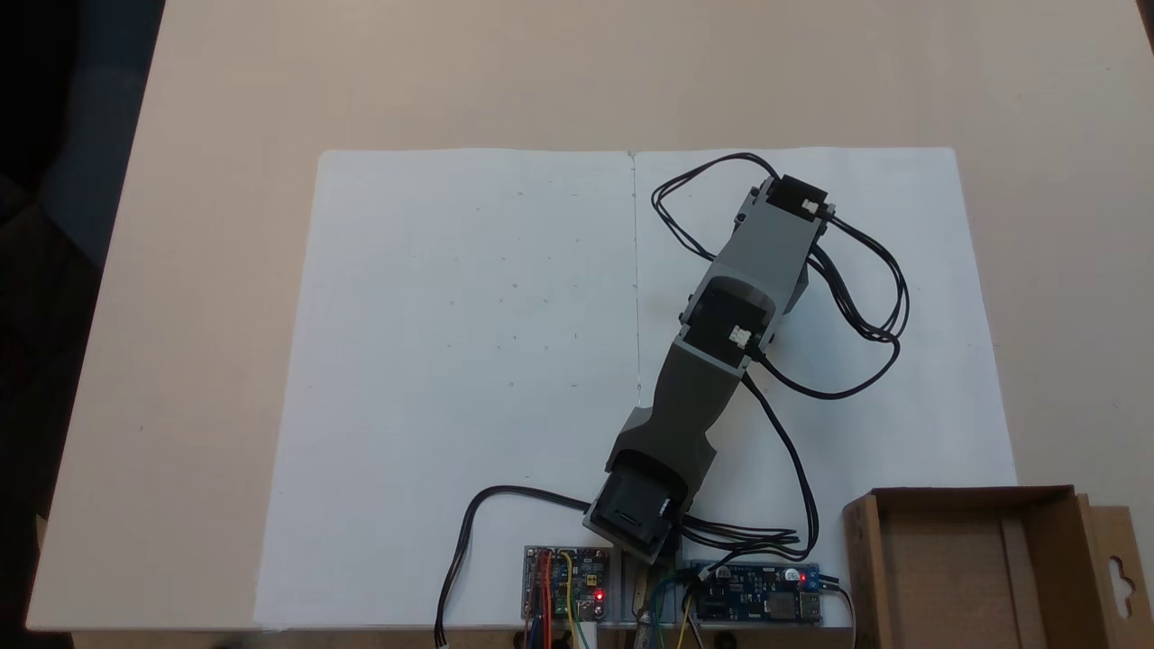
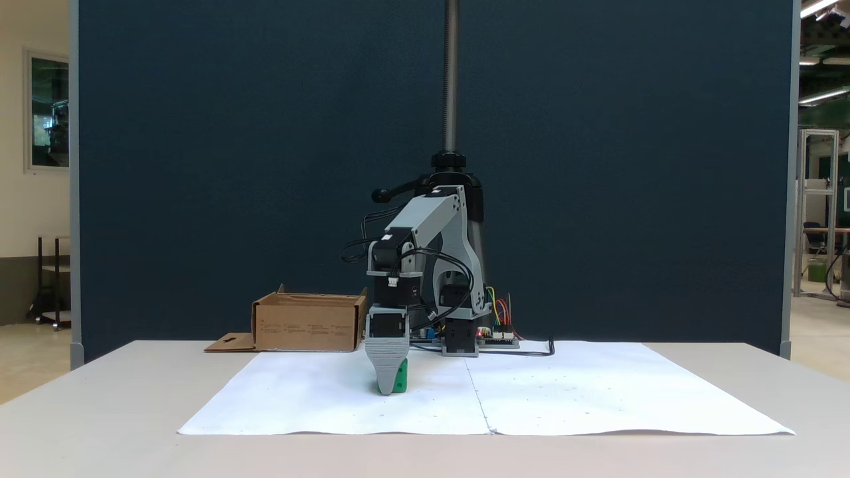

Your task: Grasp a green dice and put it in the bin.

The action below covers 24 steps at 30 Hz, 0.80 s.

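Two fixed views, one pale table (image 1: 180, 361) under everything. Behind it, seen from the front, a dark blue screen (image 2: 199, 166). On the table, two white paper sheets (image 1: 451, 361) laid edge to edge. Over the right-hand sheet as seen from above, the grey arm (image 1: 721, 315), reaching out from its base at the near edge and bent down at the far end. At the lower right corner from above, off the paper, the brown cardboard box (image 1: 965, 494), open at the top, nothing visible inside, flap with its keyhole cutout spread outward; from the front, left of the arm and well behind the claw.

Down at paper level in the front view, the claw (image 2: 387, 388), pointing straight down with its tip on or just above the sheet. Cannot tell whether spread or pinching: one broad grey jaw facing the camera, the other hidden behind it. Right against that jaw, peeking out on its right side, the green dice (image 2: 400, 380), resting on the paper.

Probably the grasp step, with the carry not yet begun. Next, by judgement: confirm a firm squeeze on the dice, lift clear of the paper, swing towards the box, release above its open top. Main risk: a small smooth cube slipping out sideways during the squeeze.
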Each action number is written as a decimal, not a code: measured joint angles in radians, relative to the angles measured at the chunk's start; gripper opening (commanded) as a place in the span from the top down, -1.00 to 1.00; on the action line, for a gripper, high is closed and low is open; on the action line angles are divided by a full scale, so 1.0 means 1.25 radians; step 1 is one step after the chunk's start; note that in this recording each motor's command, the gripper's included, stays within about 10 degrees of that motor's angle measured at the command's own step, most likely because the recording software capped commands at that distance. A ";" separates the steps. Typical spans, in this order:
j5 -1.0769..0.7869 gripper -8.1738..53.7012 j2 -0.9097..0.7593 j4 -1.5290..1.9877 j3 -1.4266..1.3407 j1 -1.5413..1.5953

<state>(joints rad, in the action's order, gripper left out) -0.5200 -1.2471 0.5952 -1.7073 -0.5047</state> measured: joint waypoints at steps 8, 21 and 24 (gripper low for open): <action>0.000 0.34 0.000 -0.007 0.000 0.000; 0.000 0.35 -0.006 -0.025 0.000 0.000; 0.006 0.35 -0.036 -0.029 0.000 -0.010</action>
<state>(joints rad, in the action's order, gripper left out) -0.5123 -1.2916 0.5584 -1.7073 -0.5170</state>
